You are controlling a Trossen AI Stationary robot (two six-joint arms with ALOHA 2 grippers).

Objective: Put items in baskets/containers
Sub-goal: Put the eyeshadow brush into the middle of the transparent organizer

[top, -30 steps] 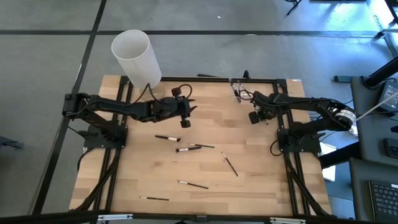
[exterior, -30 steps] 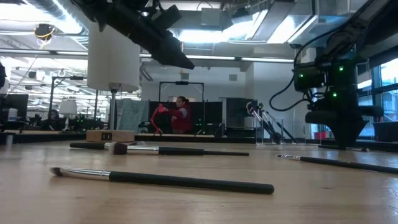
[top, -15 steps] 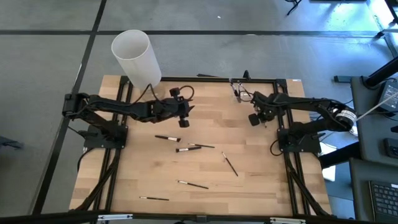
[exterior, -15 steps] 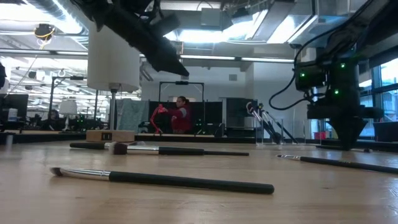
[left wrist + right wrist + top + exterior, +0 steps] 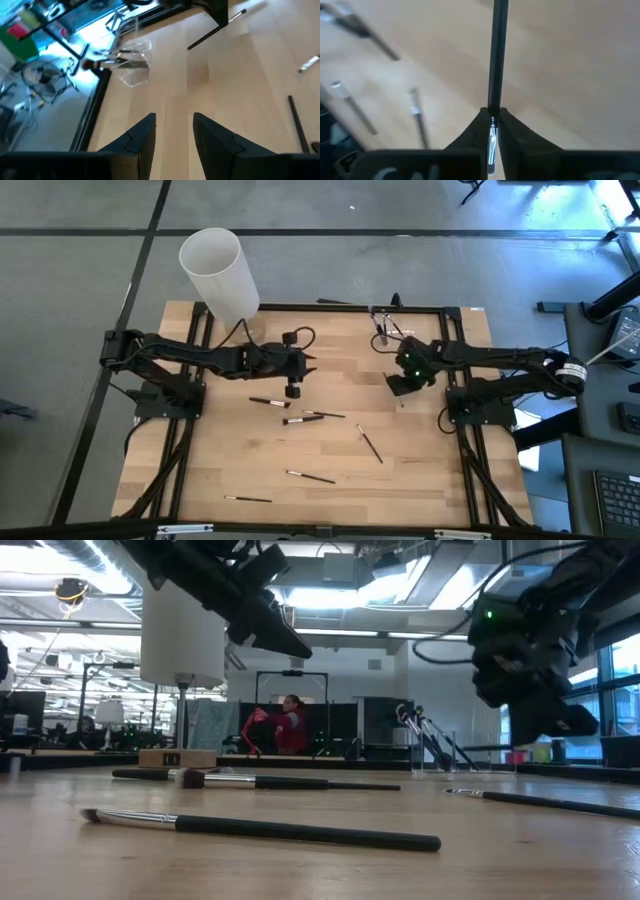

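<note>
clear holder (image 5: 382, 326) at the table's far edge, right of centre, with a few brushes leaning in it; seen as a small transparent box (image 5: 134, 64) from the left wrist. loose brushes on the table (image 5: 200, 480): one short brush (image 5: 269, 402) near the middle, a pair (image 5: 312, 417) just right of it, a slanted one (image 5: 370, 444) toward the right side, one (image 5: 310, 476) nearer the front edge, and the last (image 5: 247, 499) close to the front edge, left of centre. from table height, a long brush (image 5: 260, 829) lying nearest the front edge, others behind it.

right gripper (image 5: 402, 383) raised off the table, near the right side and just in front of the holder, fingers (image 5: 510, 131) pinched together on a brush (image 5: 496, 55), clamped near the silver ferrule with the black handle sticking forward. that held brush too small to make out from above, possibly hidden under the gripper.

left gripper (image 5: 292, 370) over the table's middle, toward the far edge, just behind the short brush, fingers (image 5: 142, 137) apart with nothing between them.

tall white-shaded lamp (image 5: 220, 272) standing on the table near the far left corner.

person in red (image 5: 291, 726) far back in the room.
</note>
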